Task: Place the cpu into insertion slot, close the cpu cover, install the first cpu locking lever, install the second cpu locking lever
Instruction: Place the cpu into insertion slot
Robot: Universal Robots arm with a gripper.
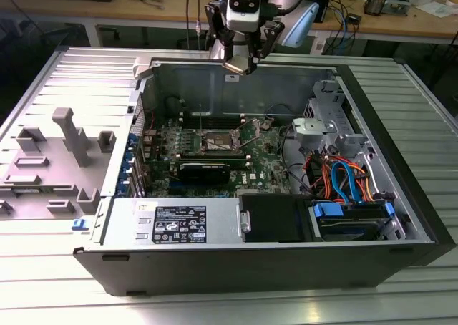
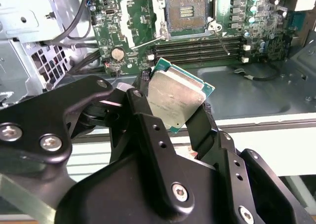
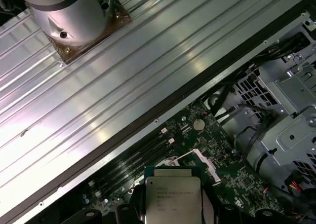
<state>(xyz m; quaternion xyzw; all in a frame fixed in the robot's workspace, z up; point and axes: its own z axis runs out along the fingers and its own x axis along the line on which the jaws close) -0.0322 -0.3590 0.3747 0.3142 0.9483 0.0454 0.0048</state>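
My gripper [image 2: 173, 108] is shut on the cpu [image 2: 175, 98], a flat square chip with a dull silver top and a green edge, held tilted between the two black fingers [image 2: 140, 103]. In the first wrist view the cpu [image 3: 172, 199] sits in the gripper [image 3: 172, 210]. In the exterior view the gripper [image 1: 240, 61] hangs high over the case's back wall, well above the insertion slot [image 1: 218, 144]. The insertion slot [image 2: 185, 12] lies open and bare on the green board. The cpu cover [image 2: 134, 19] is swung open beside it. A thin locking lever [image 2: 220, 39] sticks out from the slot's corner.
Long black memory slots [image 2: 197, 49] run beside the socket. The open computer case [image 1: 401, 196] holds a black graphics card [image 1: 204, 171], a power supply [image 1: 172, 221], a metal drive cage [image 1: 325, 128] and coloured cables [image 1: 343, 178]. A grey fixture tray [image 1: 57, 160] lies at the exterior view's left.
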